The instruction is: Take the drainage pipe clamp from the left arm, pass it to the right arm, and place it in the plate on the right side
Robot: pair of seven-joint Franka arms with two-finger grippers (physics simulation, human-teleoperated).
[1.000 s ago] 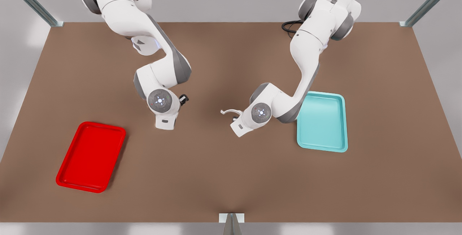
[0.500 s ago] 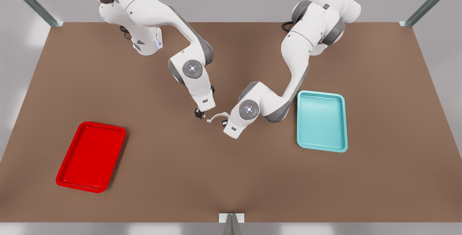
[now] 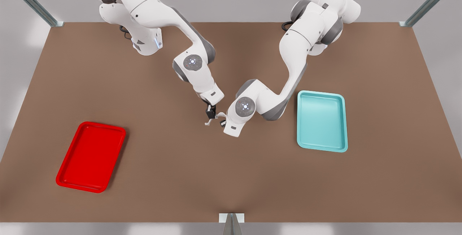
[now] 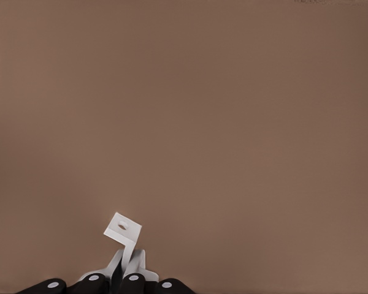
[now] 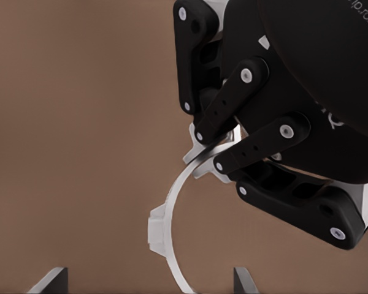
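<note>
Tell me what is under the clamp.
Bare table shows beneath the clamp, gripped by the left claw. The right claw, open, straddles it; its gripped end is covered.

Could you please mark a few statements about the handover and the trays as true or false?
1. The left pincer is shut on the drainage pipe clamp. True.
2. The right pincer is shut on the clamp. False: its fingers are open, one on either side of the strap.
3. The clamp lies in the red plate. False: the left pincer holds it at mid-table, apart from the plate.
4. The teal tray lies at the front view's right. True.
</note>
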